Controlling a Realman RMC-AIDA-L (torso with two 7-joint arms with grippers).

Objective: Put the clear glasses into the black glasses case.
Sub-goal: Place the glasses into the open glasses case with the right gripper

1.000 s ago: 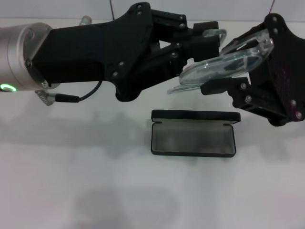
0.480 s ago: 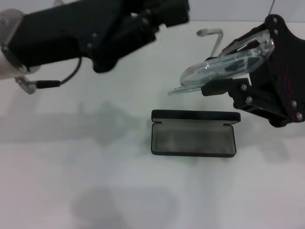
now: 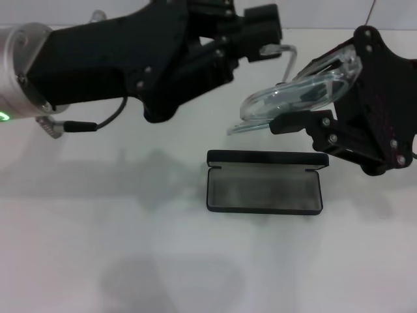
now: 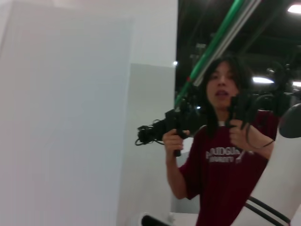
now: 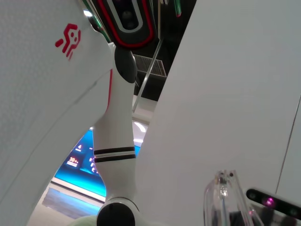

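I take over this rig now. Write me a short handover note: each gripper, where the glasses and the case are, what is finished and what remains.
Right gripper: shut on the clear glasses, held in the air above and behind the case.
Left gripper: raised, at the end of one clear arm of the glasses; its grip cannot be told.
Black glasses case: open on the table, lid standing at the far side, grey inside, nothing in it.
Done: glasses lifted, case opened.
Left: lower the glasses into the case and release.
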